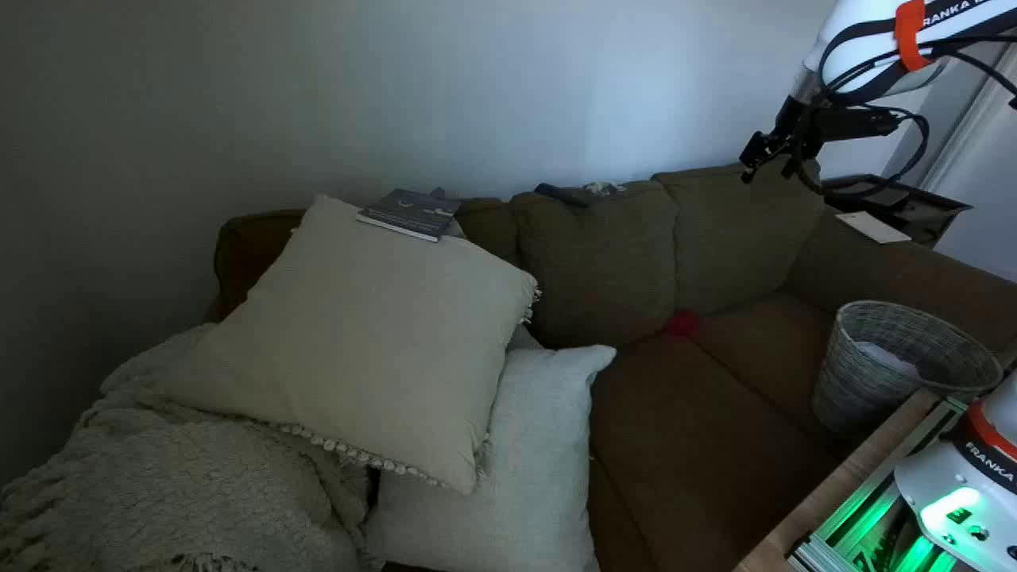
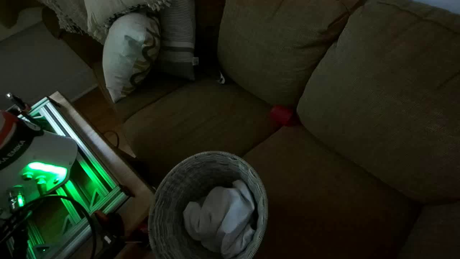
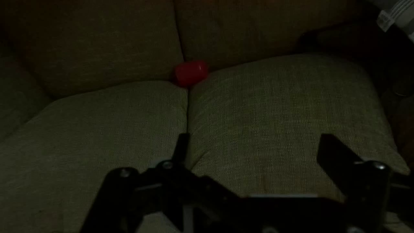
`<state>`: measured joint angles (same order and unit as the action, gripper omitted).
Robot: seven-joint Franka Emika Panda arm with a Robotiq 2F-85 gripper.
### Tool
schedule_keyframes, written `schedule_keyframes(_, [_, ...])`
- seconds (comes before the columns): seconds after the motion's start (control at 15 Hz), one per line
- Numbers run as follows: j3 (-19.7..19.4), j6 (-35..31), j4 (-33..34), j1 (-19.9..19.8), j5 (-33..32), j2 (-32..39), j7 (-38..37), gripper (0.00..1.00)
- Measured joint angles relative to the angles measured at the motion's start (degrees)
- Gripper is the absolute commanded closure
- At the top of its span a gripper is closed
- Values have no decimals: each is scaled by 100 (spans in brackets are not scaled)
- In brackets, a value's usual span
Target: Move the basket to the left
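Aloft, in an exterior view, my black two-fingered end effector (image 1: 767, 168) hangs, seen against the top of the olive-brown fabric sofa (image 1: 699, 413) and well apart from the round, pale-grey woven basket (image 1: 850, 389). The basket lies below it and, as pictured, to its right, upright, mouth upward, near the wood-edged desk (image 1: 847, 477) that carries my white base (image 1: 941, 469); the desk hides part of its foot. This drop, I judge, governs the coming move: down, and back toward my base, to the rim, before any shift leftward, presumably toward the large, square cream pillow (image 1: 349, 342).

In an exterior view, the basket (image 2: 194, 176) occupies the lower middle, holding crumpled white cloth (image 2: 219, 216); whether it touches the desk I cannot tell. Being round, it offers no long axis in plan, so I expect any near stretch of rim to serve. My end effector is out of frame.

Wrist view: my two dark fingers (image 3: 181, 149) stand wide apart with nothing gripped; beyond them lie olive fabric cushions (image 3: 275, 113) and a small, rounded red object (image 3: 190, 73). The basket does not appear, so I infer that I am not yet pointed at it.
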<state>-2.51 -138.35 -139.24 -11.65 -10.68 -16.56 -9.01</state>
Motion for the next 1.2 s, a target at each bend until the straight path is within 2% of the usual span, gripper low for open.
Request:
schedule_keyframes(0.87, [-32,-43,-9,-23,-5,-4,-57,0])
schedule_keyframes(1.07, [-292,-377,-195,-238,-182,-65,-14,0])
schedule_keyframes(1.2, [-629,-903,-553,-415,-335,-108,502,0])
